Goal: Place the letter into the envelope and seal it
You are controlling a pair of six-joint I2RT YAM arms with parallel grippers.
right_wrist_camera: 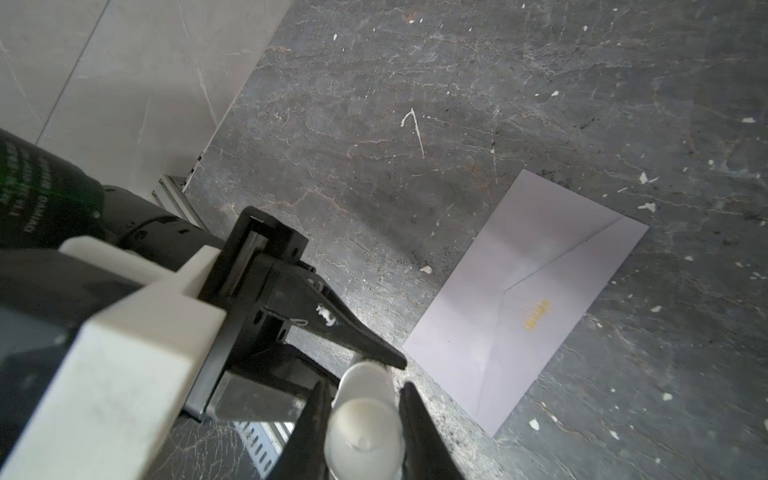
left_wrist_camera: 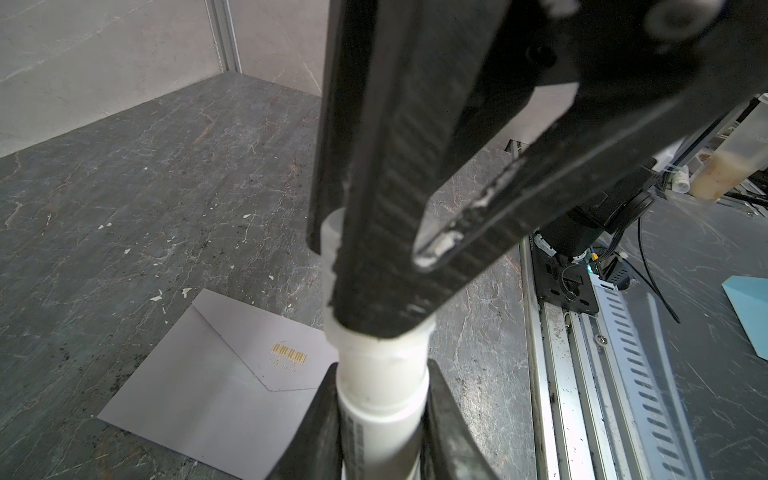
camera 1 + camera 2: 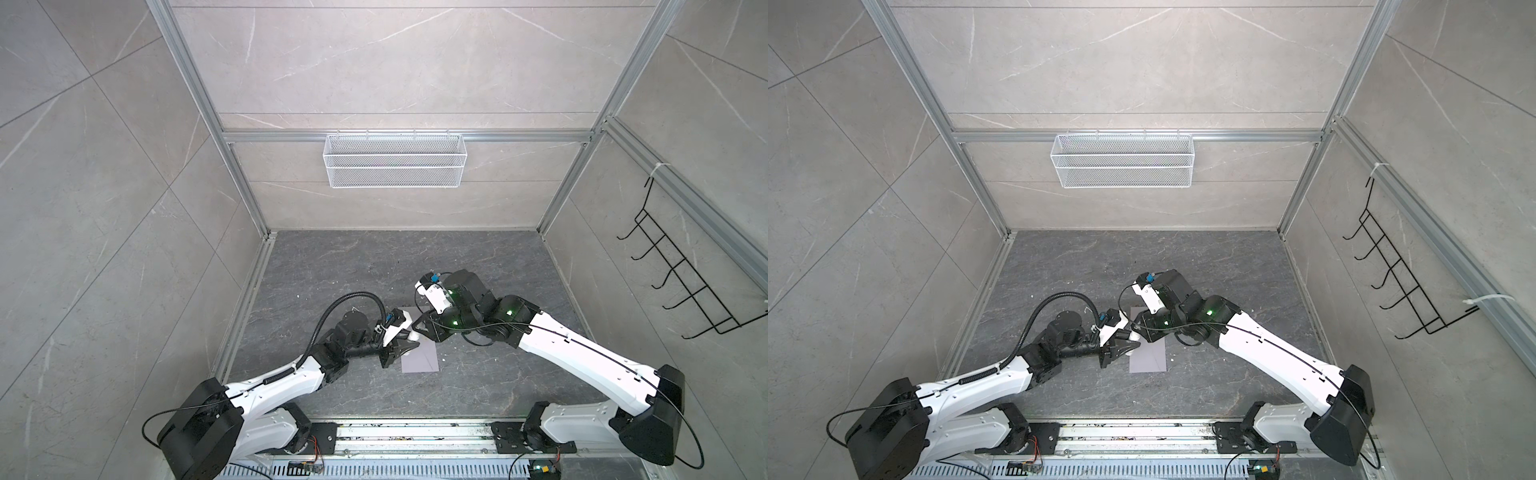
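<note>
Though unclear overhead, wrist views show left claw and right claw clamping tube.

Smooth matt paper envelope on a scuffed, stone-look table; white plastic tube.

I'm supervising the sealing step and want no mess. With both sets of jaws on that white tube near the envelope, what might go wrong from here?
1. The left gripper and right gripper both clamp the white tube in the air. If one grip slips, it may drop onto the envelope.
2. The flap lies folded down, so it probably needs lifting first.
3. The letter shows in no view, so whether it is inside cannot be checked.
</note>
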